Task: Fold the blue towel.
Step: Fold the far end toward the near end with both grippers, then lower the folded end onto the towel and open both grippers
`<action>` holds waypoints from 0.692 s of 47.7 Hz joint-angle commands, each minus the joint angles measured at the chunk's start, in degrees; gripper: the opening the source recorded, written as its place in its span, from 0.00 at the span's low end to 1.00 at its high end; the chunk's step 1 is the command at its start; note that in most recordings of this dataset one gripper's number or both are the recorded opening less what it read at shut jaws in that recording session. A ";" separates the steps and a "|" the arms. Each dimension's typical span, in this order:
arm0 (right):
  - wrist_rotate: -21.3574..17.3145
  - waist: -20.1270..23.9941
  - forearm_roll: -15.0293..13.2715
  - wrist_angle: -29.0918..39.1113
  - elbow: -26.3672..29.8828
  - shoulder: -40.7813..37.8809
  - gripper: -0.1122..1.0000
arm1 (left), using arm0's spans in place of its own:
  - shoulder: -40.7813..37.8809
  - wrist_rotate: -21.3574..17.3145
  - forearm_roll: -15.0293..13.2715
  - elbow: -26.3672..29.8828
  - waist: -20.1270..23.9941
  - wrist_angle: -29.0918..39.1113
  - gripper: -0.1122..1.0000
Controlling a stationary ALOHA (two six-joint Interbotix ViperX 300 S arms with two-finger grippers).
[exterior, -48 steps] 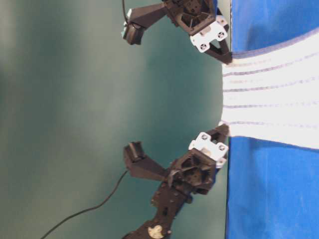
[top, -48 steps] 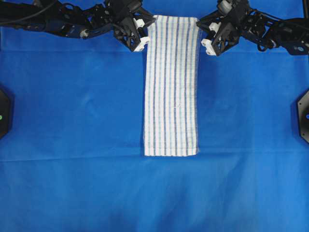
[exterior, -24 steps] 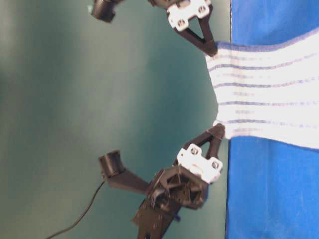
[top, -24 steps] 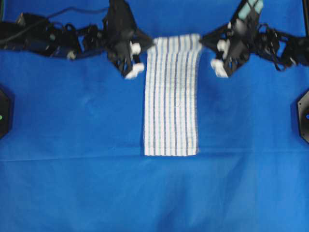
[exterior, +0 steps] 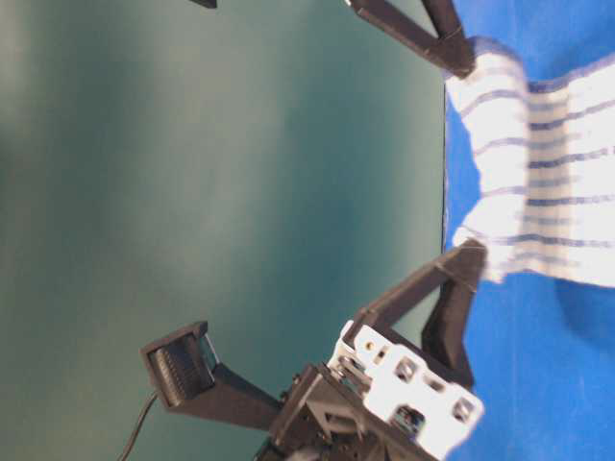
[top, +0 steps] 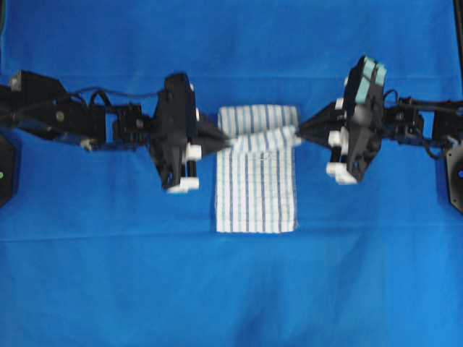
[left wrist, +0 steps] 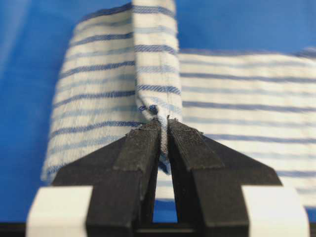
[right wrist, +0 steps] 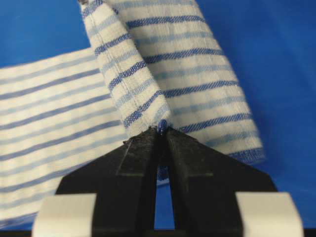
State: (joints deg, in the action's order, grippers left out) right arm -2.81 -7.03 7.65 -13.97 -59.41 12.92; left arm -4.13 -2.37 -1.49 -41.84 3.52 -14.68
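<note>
Both pairs of jaws are closed tight on cloth, as we find in the wrist views: the left gripper (left wrist: 163,129) pinches one corner of the towel (top: 255,189), and the right gripper (right wrist: 161,132) pinches the opposite corner of the same end, with only a thin fold of fabric between the black fingers (left wrist: 143,148) in each case. From overhead we record the left gripper (top: 226,143) at the towel's left edge and the right gripper (top: 298,137) at its right edge, facing one another across the strip. We note that the held end is lifted and drawn over the flat part, so that a rolled band of cloth crosses the towel's width between the two grippers. Beyond that band a short stretch of towel is raised, looping back over the layer below, and on the near side the rest lies flat and straight on the blue covering (top: 231,289), near the middle of the table. In the table-level view the raised end curls up off the surface between the two fingertips.
</note>
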 commanded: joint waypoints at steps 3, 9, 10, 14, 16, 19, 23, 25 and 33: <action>-0.09 3.60 1.76 -0.18 0.62 0.26 0.17 | 1.05 1.05 0.00 0.44 -3.52 0.97 0.13; -0.09 7.03 3.52 -0.09 0.88 -0.35 0.17 | 1.05 3.08 0.00 0.35 -6.06 2.37 0.13; -0.09 7.56 3.78 0.09 0.97 -0.44 0.17 | 1.05 3.34 0.00 0.35 -6.50 2.64 0.13; -0.09 9.32 4.66 0.62 1.23 -0.79 0.17 | 1.05 4.31 0.00 0.09 -8.00 3.25 0.13; -0.09 10.11 5.01 0.88 1.41 -1.05 0.17 | 1.05 4.57 0.00 -0.09 -8.53 3.34 0.13; -0.09 11.16 5.71 1.41 1.76 -1.67 0.17 | 1.05 4.75 0.00 -0.44 -9.32 3.43 0.13; -0.09 11.87 6.33 2.11 2.20 -2.29 0.17 | 1.14 4.75 0.00 -0.70 -9.93 3.52 0.13; -0.09 12.13 6.59 2.46 2.46 -2.55 0.17 | 1.14 4.75 0.00 -0.88 -10.11 3.60 0.13; -0.09 12.74 6.86 3.96 3.60 -3.78 0.17 | 0.79 4.83 -0.09 -0.97 -10.37 3.43 0.13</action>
State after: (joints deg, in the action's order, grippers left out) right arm -2.81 5.36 14.24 -10.46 -56.95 8.96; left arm -4.13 2.46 -1.49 -43.15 -6.50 -10.99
